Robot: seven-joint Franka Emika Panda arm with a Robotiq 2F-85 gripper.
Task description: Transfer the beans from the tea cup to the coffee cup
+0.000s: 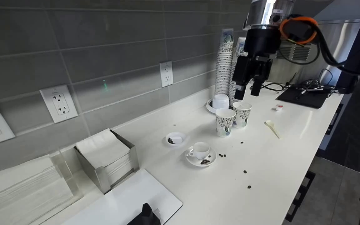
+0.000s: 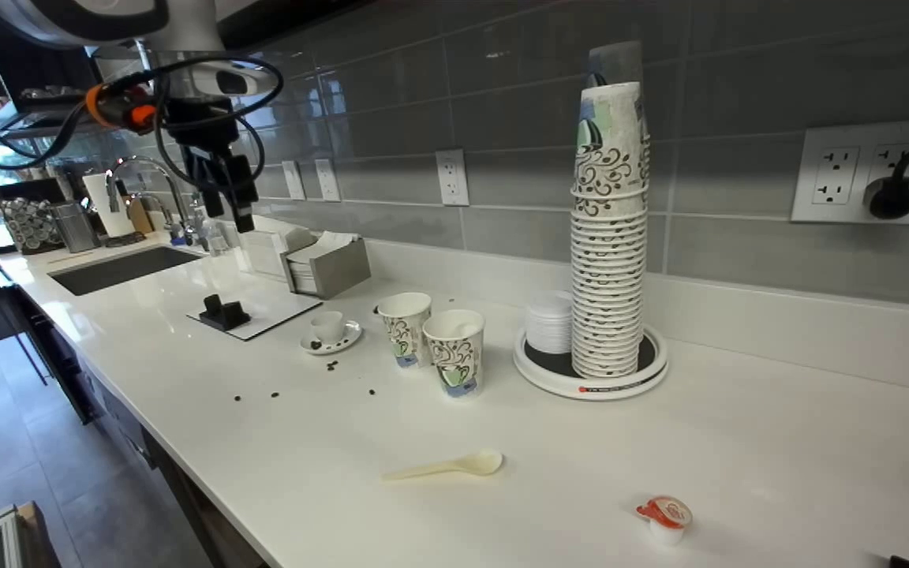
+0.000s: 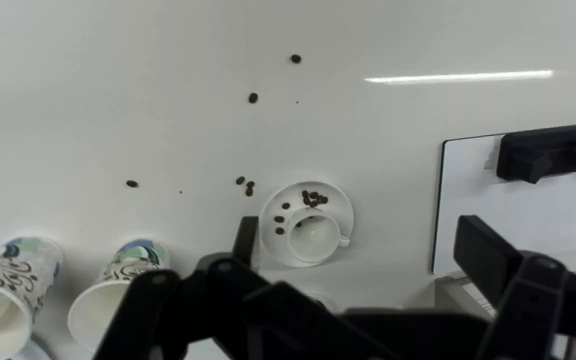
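Observation:
A small white cup with a handle [image 3: 315,240] stands upright on a white saucer [image 3: 343,200]. Several dark beans [image 3: 313,198] lie on the saucer, and a few show inside the cup. Other loose beans lie on the counter. A small white dish [image 1: 183,142] near the wall holds some beans; my gripper mostly hides it in the wrist view. Two patterned paper cups [image 1: 225,122] [image 1: 242,115] stand beside the saucer. Which vessel is the tea cup I cannot tell. My gripper [image 3: 365,247] is open and empty, high above the counter; it shows in both exterior views [image 1: 247,90] [image 2: 229,214].
A tall stack of paper cups [image 2: 608,292] and white lids [image 2: 549,323] stand on a round tray. A napkin holder [image 1: 134,156] and a white board [image 1: 114,200] with a black block [image 1: 147,215] lie beyond the saucer. A spoon [image 2: 454,465] and creamer [image 2: 666,517] lie on the counter.

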